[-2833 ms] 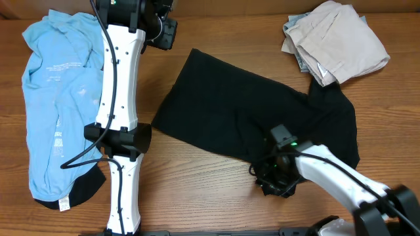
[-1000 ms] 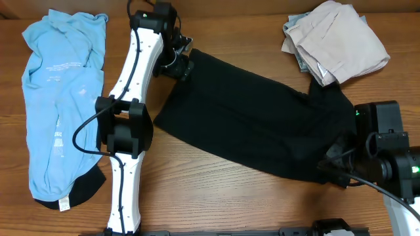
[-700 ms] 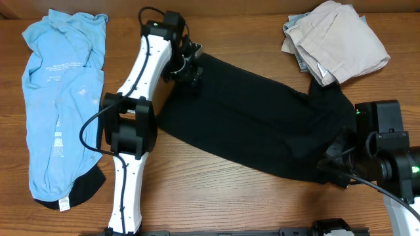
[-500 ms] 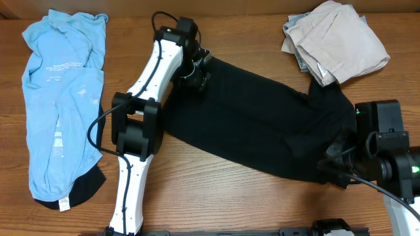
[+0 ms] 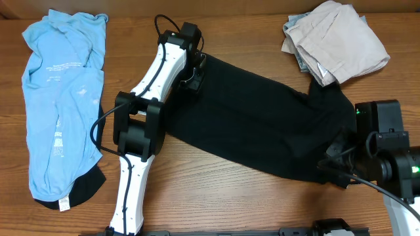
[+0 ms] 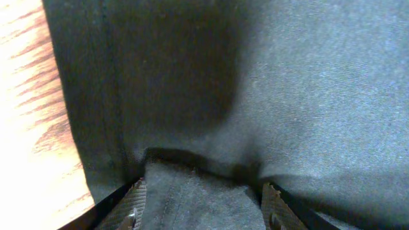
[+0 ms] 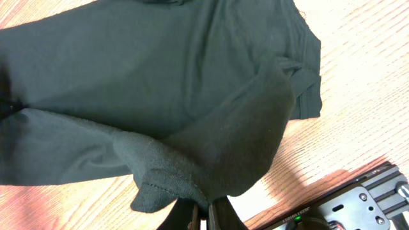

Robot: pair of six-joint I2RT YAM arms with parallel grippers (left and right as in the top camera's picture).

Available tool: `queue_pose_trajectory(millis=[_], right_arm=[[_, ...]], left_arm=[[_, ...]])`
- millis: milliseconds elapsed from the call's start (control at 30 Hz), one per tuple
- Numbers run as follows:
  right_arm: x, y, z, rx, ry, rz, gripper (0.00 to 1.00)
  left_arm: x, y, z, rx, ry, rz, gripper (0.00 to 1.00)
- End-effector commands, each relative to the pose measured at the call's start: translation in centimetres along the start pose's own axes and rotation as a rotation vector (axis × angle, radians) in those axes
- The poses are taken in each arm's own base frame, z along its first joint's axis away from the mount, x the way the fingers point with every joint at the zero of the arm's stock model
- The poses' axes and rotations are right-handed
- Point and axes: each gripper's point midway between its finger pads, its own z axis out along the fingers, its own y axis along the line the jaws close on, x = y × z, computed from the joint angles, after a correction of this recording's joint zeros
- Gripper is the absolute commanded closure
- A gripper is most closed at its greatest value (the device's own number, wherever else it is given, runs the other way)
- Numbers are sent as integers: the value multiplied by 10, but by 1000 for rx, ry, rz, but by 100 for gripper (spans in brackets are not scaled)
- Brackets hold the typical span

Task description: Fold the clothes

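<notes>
Surface, overhead: a brown wood-grain tabletop (image 5: 216, 190) fills the frame.
Black garment, overhead: the black garment (image 5: 262, 124) lies spread in a slanted band from upper centre to the right edge.
Left gripper, overhead: the left gripper (image 5: 193, 75) sits on the garment's upper left end.
Right gripper, overhead: the right gripper (image 5: 335, 167) is at the garment's lower right end, with cloth bunched at it.
Other clothes, overhead: a light blue T-shirt (image 5: 59, 98) lies flat along the left side; folded beige garments (image 5: 335, 39) are stacked at upper right, just beside the black cloth.
Left wrist view: black cloth (image 6: 287, 96) covers nearly the whole frame, with a strip of tabletop (image 6: 32, 96) at the left. The fingers (image 6: 135, 203) at the bottom edge straddle a raised fold that fills the gap between them.
Right wrist view: the jaws are pressed together at bottom centre (image 7: 203, 217) on a bunched hem of the garment (image 7: 160, 83), which drapes away toward the top of the frame over the tabletop (image 7: 358, 96).
</notes>
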Motion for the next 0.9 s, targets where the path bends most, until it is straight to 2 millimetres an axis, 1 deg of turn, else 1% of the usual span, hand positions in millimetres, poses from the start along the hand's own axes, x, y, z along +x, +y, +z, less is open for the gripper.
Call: queue_pose_trajectory(millis=[0, 200, 233, 367, 433, 533, 600, 667, 700, 767, 800, 867], right_arm=[[-6, -1, -5, 1, -31, 0, 96], [-6, -1, -5, 1, -32, 0, 96], [-6, -1, -5, 1, -32, 0, 96], [-6, -1, -5, 0, -33, -1, 96], [-6, -1, -5, 0, -33, -1, 96], [-6, -1, -5, 0, -33, -1, 96], [-6, -1, -5, 0, -33, -1, 96], [-7, -1, -5, -1, -35, -1, 96], [-7, 0, -5, -3, -37, -1, 96], [-8, 1, -5, -6, -41, 0, 96], [-9, 1, -5, -8, -43, 0, 96], [-9, 2, -5, -10, -46, 0, 96]], left_arm=[[3, 5, 4, -20, 15, -32, 41], [8, 7, 4, -31, 33, -61, 58], [8, 7, 5, -31, 35, -61, 59], [11, 7, 4, -30, 46, -62, 74], [12, 7, 4, -30, 48, -62, 79], [11, 7, 4, -30, 48, -62, 82], [11, 7, 4, -30, 47, -62, 86], [11, 7, 4, -30, 44, -63, 92], [10, 7, 4, -30, 42, -67, 94], [8, 7, 4, -30, 35, -78, 92], [7, 7, 5, -31, 28, -81, 87], [3, 7, 5, -30, 14, -97, 69]])
